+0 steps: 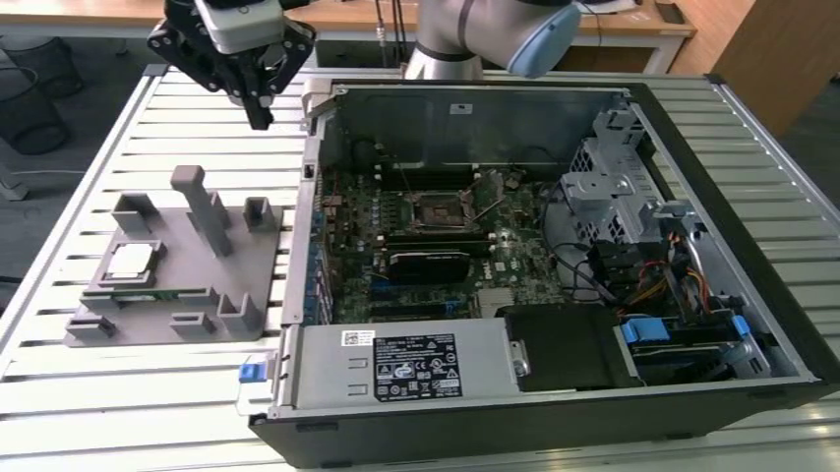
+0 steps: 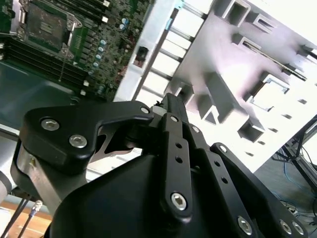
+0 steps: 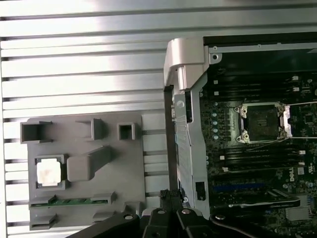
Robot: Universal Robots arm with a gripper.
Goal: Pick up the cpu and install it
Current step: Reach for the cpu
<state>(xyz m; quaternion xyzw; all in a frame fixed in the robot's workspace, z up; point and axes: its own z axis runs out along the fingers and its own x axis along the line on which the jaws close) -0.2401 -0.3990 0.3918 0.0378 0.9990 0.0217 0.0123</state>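
Note:
The cpu [image 1: 129, 259], a small square chip with a pale silvery top, lies in a recess of the grey plastic fixture [image 1: 210, 295] on the exterior view's left. It also shows in the first wrist view, cpu [image 3: 49, 173], and in the second wrist view, cpu [image 2: 271, 90]. My gripper [image 1: 259, 120] hangs high above the slatted table, behind the fixture and beside the computer case's corner. Its black fingers [image 2: 171, 106] meet at the tip and hold nothing. The open socket [image 1: 438, 208] sits mid-motherboard with its lever raised, and the socket [image 3: 262, 121] is seen from above in the first wrist view.
The open computer case [image 1: 735, 118] takes up the exterior view's right half, with a power supply [image 1: 407, 369] at its front and cables at its right. A green memory stick [image 1: 148, 295] lies in the fixture in front of the chip. Upright grey posts [image 1: 197, 197] rise from the fixture.

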